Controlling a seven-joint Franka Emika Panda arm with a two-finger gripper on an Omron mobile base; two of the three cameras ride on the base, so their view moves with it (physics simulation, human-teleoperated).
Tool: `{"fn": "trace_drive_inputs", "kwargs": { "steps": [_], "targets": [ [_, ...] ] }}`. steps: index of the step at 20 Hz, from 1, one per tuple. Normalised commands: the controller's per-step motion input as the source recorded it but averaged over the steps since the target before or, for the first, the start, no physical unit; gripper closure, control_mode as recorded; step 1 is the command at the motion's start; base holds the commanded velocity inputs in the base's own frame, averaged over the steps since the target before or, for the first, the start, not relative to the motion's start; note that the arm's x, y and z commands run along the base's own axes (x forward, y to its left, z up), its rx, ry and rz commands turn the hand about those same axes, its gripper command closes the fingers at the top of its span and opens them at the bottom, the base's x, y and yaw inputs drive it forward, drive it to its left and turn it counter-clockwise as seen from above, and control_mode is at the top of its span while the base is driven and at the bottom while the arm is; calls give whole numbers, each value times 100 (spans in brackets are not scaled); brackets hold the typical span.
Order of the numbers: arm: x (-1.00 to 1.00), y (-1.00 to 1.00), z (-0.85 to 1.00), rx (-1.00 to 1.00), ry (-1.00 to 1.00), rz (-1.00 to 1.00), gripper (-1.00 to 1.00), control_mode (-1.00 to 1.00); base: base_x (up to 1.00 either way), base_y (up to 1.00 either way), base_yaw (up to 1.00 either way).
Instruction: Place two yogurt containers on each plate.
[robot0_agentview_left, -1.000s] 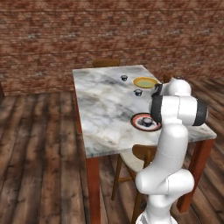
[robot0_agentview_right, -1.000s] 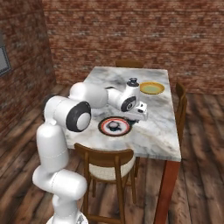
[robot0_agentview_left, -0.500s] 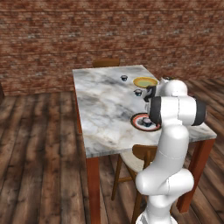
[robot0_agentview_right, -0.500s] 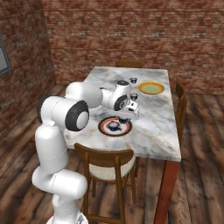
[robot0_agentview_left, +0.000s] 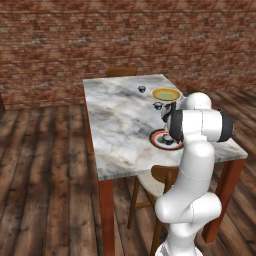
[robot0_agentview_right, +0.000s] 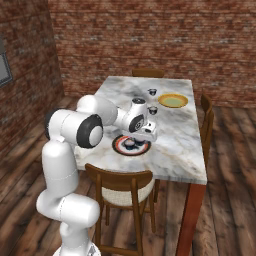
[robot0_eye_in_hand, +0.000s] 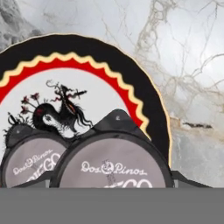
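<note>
On grey-veined marble table (robot0_agentview_right: 175, 140), near edge: round red-rimmed plate (robot0_agentview_right: 120, 148) w/ one small dark pale-lidded yogurt cup on it. Two-finger gripper (robot0_agentview_right: 146, 132) holding a second cup above the plate. Yellow-orange plate (robot0_agentview_right: 172, 100) at far end, two more yogurt cups (robot0_agentview_right: 152, 110) (robot0_agentview_right: 151, 92) beside it on marble.

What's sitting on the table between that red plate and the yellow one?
One yogurt container stands between the red-rimmed plate and the yellow plate, clearest in the right base view. Another yogurt container stands farther back, off that line.
</note>
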Motion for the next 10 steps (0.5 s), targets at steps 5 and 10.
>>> {"fn": "trace_drive_inputs", "kwargs": {
  "steps": [5, 10],
  "targets": [
    [0, 0, 0, 0, 0, 0, -100, -100, 0, 0, 0],
    [0, 3, 21, 0, -1, 0, -100, -100, 0, 0, 0]
  ]
}}
